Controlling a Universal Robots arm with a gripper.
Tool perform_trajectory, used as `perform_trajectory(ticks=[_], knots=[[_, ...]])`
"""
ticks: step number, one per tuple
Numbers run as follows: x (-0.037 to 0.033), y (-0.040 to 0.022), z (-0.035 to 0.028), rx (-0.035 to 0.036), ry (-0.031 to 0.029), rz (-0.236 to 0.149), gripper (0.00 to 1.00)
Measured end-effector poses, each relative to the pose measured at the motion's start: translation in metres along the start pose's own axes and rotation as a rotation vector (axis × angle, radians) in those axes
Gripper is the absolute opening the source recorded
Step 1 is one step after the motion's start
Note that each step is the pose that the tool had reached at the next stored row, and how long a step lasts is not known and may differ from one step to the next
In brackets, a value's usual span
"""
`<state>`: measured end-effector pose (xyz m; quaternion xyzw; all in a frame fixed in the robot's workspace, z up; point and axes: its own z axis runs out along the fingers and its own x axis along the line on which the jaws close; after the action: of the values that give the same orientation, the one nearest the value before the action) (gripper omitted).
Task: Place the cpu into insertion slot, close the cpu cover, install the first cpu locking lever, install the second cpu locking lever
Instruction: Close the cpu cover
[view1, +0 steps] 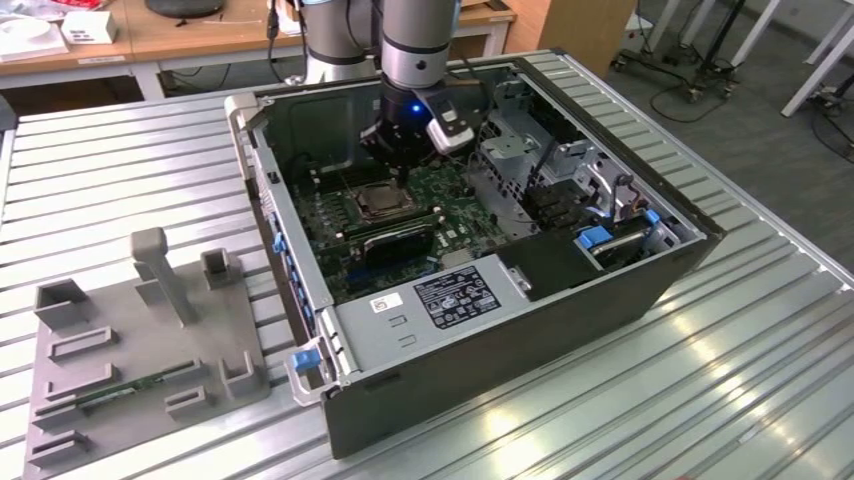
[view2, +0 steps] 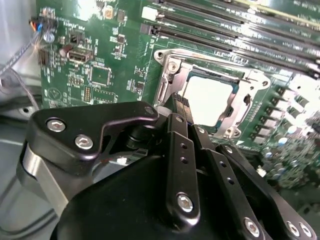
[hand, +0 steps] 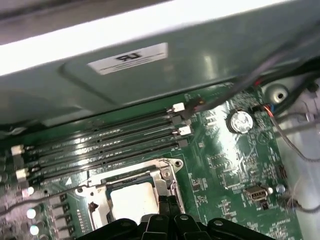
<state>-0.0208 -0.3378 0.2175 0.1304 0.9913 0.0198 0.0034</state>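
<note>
Ribbed metal table; wooden desks behind; grey floor.

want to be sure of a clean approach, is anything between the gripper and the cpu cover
Nothing visible does. In the second wrist view the gripper, jaws together, sits right at the edge of the cpu cover, which lies flat around the cpu.

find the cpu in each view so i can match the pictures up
Exterior view: the cpu sits on the green board inside the case, right at the pincer.
Second wrist view: pale square framed by the cpu cover.
First wrist view: pale square near the pincer.
Shared landmark: the long black memory slots run alongside it.
</note>
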Motion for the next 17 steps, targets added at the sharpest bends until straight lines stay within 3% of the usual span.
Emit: perform_trajectory(ticks=[11, 17], knots=[[0.0128, -0.0032, 0.0035, 0.0024, 0.0020, -0.064, 0.11], [0.0134, -0.0035, 0.0067, 0.0023, 0.0057, -0.162, 0.11]])
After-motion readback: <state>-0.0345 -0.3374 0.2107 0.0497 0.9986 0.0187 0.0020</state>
